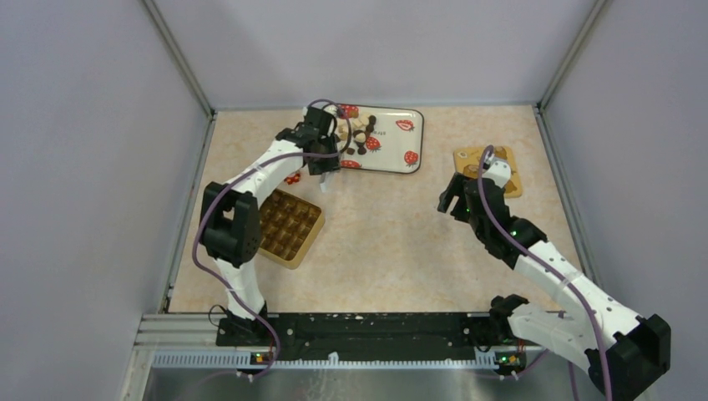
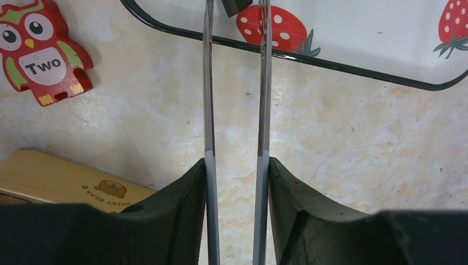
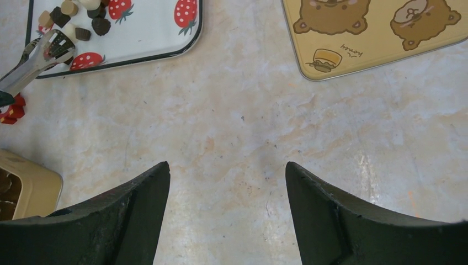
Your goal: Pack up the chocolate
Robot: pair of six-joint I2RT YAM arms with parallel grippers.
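Several chocolate pieces (image 1: pixel 359 134), dark, tan and cream, lie heaped at the left end of a white strawberry-print tray (image 1: pixel 399 144); the right wrist view shows the chocolate pieces (image 3: pixel 72 16) too. My left gripper (image 1: pixel 328 164) (image 2: pixel 236 160) is shut on metal tongs (image 2: pixel 208 99) whose two arms stand slightly apart and reach over the tray's near rim (image 2: pixel 342 67). One dark piece (image 2: pixel 234 5) sits between the tong arms at the frame's top edge; whether it is pinched is hidden. My right gripper (image 1: pixel 448 196) (image 3: pixel 227 165) hangs open over bare table.
A yellow tin with a brown grid insert (image 1: pixel 288 225) (image 2: pixel 60 179) lies near the left arm. Its bear-printed lid (image 1: pixel 488 171) (image 3: pixel 375 33) lies at the right. A red owl block marked "Two" (image 2: pixel 44 52) (image 1: pixel 292 178) sits between tin and tray.
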